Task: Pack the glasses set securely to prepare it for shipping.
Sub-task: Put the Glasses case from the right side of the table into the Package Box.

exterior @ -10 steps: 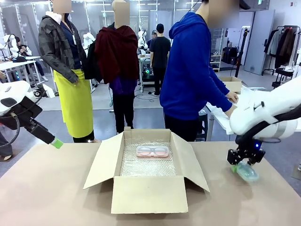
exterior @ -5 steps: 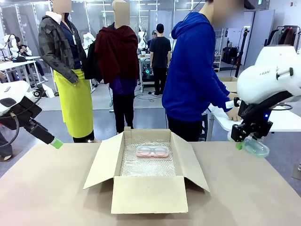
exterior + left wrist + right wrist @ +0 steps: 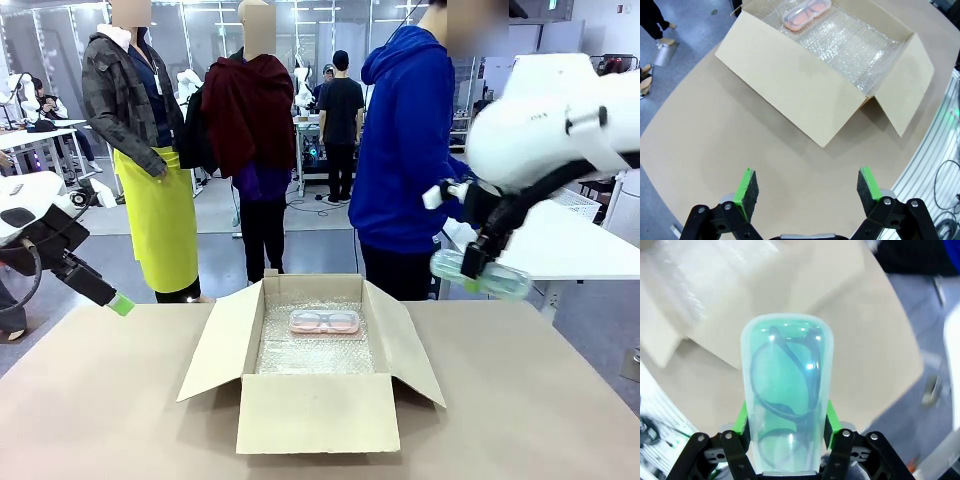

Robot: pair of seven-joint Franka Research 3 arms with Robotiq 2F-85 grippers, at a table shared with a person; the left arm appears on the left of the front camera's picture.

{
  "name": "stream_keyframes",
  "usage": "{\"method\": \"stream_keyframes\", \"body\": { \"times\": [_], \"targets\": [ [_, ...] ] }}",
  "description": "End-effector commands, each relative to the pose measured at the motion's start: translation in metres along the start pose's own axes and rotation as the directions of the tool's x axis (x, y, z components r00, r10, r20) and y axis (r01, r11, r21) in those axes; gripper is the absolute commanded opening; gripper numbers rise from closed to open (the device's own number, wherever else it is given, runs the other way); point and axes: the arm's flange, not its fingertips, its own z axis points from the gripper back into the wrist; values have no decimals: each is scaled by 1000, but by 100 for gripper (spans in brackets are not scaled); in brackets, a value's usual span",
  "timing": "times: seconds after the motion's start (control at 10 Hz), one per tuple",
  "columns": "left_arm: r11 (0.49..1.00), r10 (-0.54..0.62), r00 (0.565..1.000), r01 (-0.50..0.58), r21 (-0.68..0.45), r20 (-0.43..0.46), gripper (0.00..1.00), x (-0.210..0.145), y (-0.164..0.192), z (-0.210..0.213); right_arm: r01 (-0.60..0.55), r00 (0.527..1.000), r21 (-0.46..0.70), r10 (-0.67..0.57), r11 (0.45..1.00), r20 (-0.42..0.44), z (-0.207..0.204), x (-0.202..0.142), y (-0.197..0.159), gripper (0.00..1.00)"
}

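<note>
Nearest me, an open brown cardboard box [image 3: 312, 400] is sitting mid-table, its bubble-wrap lining [image 3: 315, 352] bearing the translucent pink oblong glasses case [image 3: 324, 321], which is lying flat by the far wall. At the box's nine o'clock the left gripper [image 3: 120, 304] is hanging with its green-padded fingers [image 3: 746, 187] spread wide around nothing. At two o'clock the right gripper [image 3: 470, 268] is clamping the translucent mint-green glasses case [image 3: 480, 277] around its middle, up in the air off the table. Beyond, a person in a blue hoodie [image 3: 405, 150] is standing at the far side.
</note>
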Motion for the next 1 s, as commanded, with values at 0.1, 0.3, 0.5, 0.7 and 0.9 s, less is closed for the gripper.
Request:
{"method": "stream_keyframes", "body": {
  "times": [0.1,0.3,0.5,0.7,0.9],
  "targets": [
    [1000,-3,1000,3,-9,13,100,0,1,1,-538,839,139,544,832,-13,-21,89,38,33],
    [1000,-3,1000,3,-9,13,100,0,1,1,-574,816,99,578,813,-25,-39,137,69,33],
    [1000,-3,1000,3,-9,13,100,0,1,1,-581,813,40,582,813,-28,-69,173,98,33],
    [1000,-3,1000,3,-9,13,100,0,1,1,-529,849,-36,528,848,-17,-109,193,117,33],
    [1000,-3,1000,3,-9,13,100,0,1,1,-510,860,-12,510,860,15,-152,193,122,33]
  ]
}}
